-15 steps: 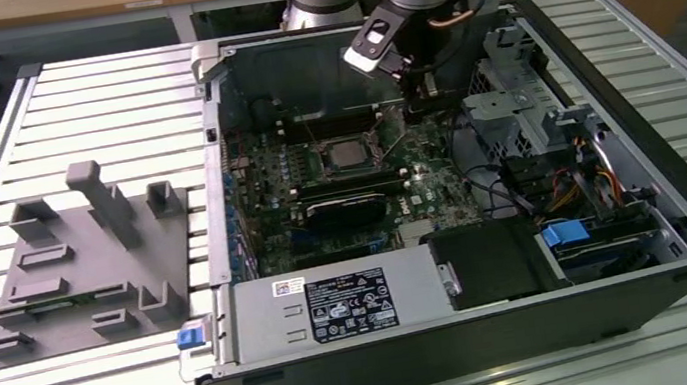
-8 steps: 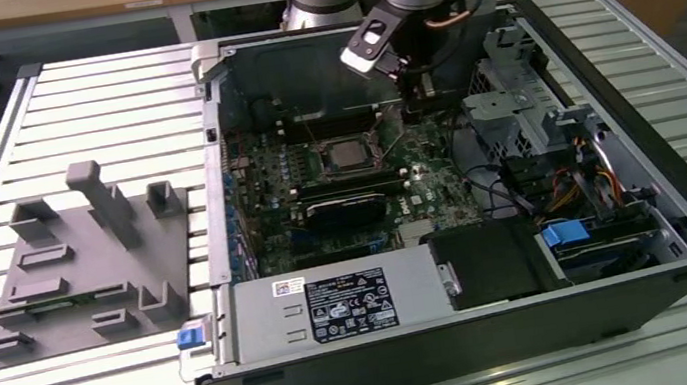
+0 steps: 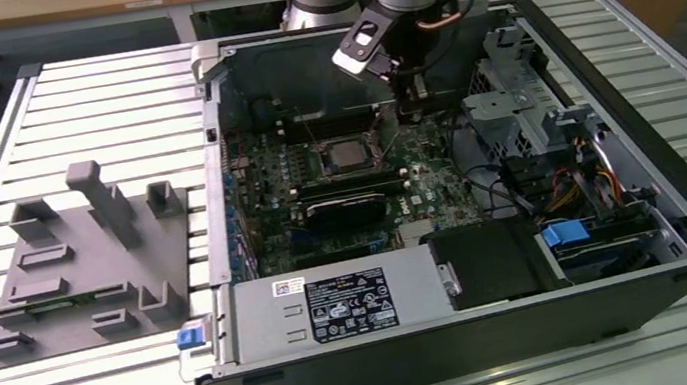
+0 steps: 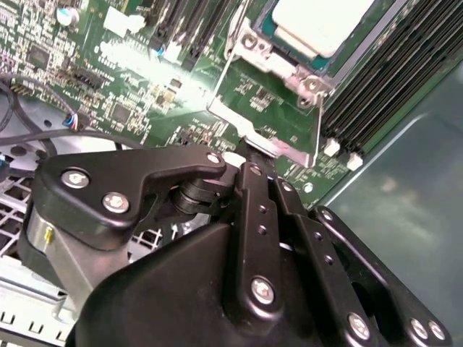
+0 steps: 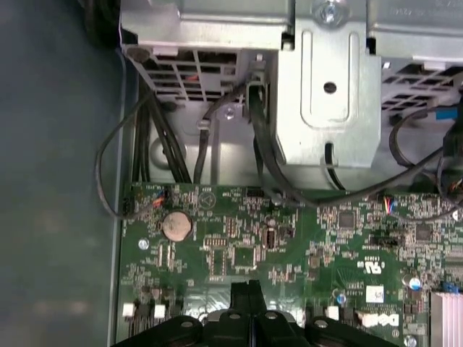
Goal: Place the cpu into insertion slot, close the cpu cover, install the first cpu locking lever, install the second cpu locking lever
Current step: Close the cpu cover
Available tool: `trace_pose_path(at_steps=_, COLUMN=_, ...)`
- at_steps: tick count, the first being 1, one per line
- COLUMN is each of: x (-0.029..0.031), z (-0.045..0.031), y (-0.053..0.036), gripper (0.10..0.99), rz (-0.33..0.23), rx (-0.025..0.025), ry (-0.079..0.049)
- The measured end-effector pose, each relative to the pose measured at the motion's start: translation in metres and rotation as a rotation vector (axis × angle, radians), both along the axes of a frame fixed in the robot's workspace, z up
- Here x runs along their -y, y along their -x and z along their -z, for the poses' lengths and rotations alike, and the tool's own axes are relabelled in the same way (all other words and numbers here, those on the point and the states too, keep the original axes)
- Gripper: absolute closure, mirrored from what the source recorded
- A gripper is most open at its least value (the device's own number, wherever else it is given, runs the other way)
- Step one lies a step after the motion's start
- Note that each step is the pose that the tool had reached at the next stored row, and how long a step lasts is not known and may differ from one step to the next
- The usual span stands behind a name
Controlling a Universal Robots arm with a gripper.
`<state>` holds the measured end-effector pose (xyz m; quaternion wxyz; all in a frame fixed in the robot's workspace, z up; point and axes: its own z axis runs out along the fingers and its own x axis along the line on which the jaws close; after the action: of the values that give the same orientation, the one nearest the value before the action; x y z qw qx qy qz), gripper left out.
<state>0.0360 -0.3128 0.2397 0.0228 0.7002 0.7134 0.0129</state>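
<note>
Gripper (image 4: 252, 165), black linkage type, at open thin silver square-frame cpu cover (image 4: 273, 143)

Fingers pressed together, tips touching the cover's free edge. Cover is swung off the socket. Small silvery-grey square cpu (image 4: 312, 22) sits uncovered in silver-rimmed square insertion slot (image 4: 278, 42) on green circuit board (image 4: 130, 72), inside open black computer case (image 3: 662, 158).
</note>
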Motion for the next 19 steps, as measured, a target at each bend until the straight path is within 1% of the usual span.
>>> trace_pose_path(at_steps=4, x=0.0, z=0.0, y=0.0063, gripper=0.98, rz=0.0, rx=0.0, ry=0.0)
trace_pose_path(at_steps=13, x=0.0, z=0.0, y=0.0173, gripper=0.98, rz=0.0, rx=0.0, ry=0.0)
trace_pose_path(at_steps=19, x=0.0, z=0.0, y=0.0272, gripper=0.98, rz=0.0, rx=0.0, ry=0.0)
